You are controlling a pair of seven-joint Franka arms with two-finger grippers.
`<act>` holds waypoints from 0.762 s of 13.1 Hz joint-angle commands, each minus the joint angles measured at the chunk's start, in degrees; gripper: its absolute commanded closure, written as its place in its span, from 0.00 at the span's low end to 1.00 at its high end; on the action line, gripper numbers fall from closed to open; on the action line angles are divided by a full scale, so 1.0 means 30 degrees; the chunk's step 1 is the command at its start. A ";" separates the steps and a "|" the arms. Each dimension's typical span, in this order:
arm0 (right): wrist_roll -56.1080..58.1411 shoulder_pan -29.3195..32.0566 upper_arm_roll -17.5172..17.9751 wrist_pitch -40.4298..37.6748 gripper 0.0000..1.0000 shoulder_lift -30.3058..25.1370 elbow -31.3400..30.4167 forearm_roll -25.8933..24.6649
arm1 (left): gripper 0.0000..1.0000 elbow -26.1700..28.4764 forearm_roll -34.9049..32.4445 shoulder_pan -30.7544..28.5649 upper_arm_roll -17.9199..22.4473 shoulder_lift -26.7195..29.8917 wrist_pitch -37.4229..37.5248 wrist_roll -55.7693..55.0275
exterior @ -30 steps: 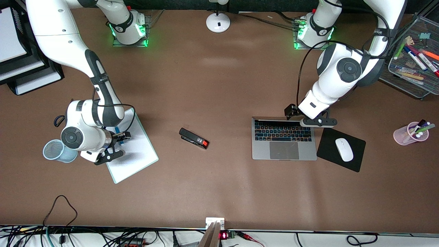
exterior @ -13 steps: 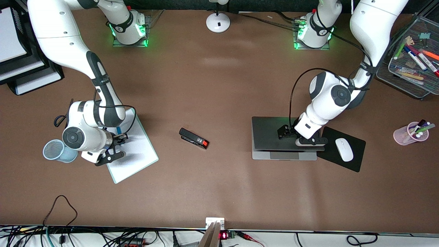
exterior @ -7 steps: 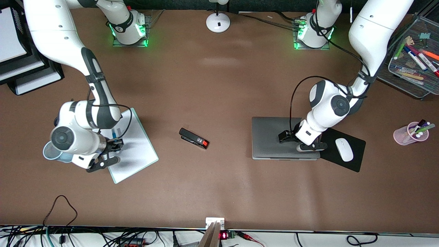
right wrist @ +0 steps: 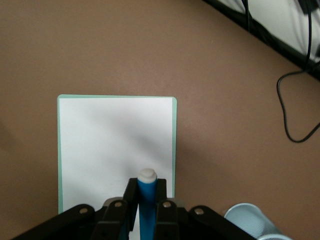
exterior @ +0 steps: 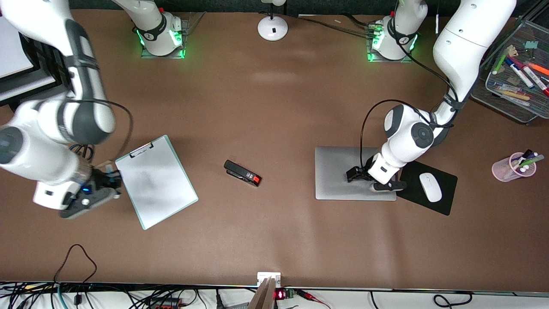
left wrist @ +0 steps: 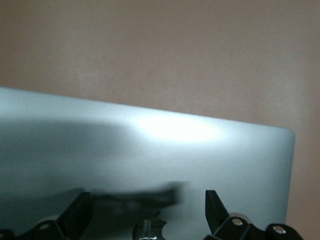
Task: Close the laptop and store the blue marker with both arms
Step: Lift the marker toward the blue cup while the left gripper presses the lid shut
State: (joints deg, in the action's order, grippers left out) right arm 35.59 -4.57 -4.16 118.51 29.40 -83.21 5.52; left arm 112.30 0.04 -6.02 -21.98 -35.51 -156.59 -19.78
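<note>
The laptop (exterior: 336,171) lies closed, its silver lid flat beside the mouse pad. Its dark logo (left wrist: 150,232) shows in the left wrist view between my left gripper's spread fingers. My left gripper (exterior: 358,174) (left wrist: 147,200) stands open, low over the lid, with nothing in it. My right gripper (exterior: 107,180) (right wrist: 147,192) is shut on the blue marker (right wrist: 147,200), whose white end points away from the wrist. It hangs in the air over the clipboard's edge at the right arm's end of the table.
A green-edged clipboard (exterior: 156,182) (right wrist: 115,145) lies under the right gripper, with a light-blue cup (right wrist: 247,217) beside it. A black stapler (exterior: 242,173) sits mid-table. A white mouse (exterior: 430,187) rests on the black pad (exterior: 446,204). A pink pen cup (exterior: 510,168) and a wire tray (exterior: 506,107) stand at the left arm's end.
The left gripper pushed the laptop lid down until it lay shut. The right arm rose with the marker off the clipboard and swung toward its end of the table.
</note>
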 commanded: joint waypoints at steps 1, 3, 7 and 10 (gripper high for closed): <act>0.4991 0.1429 0.0126 -0.0013 1.00 -0.0336 -0.0299 0.2459 | 0.00 -0.0284 -0.0453 0.0189 0.0207 0.0935 0.1242 -0.0263; 0.8275 0.2309 0.0126 -0.0042 1.00 -0.0453 -0.0270 0.3721 | 0.00 -0.0868 -0.0482 0.0218 0.0207 0.1550 0.2792 -0.0263; 1.4283 0.3745 0.0096 -0.0071 1.00 -0.0629 -0.0153 0.6006 | 0.00 -0.1663 -0.1740 0.0160 0.0207 0.2546 0.5346 -0.0234; 2.0052 0.5238 0.0038 -0.1296 1.00 -0.0776 -0.0066 0.9923 | 0.00 -0.1692 -0.1771 -0.0015 0.0207 0.4067 0.7246 -0.0234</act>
State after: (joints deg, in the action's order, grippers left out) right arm 86.10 8.12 -4.55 117.75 28.51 -83.18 28.72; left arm 106.83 -4.19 -5.98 -21.84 -27.24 -139.21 -19.82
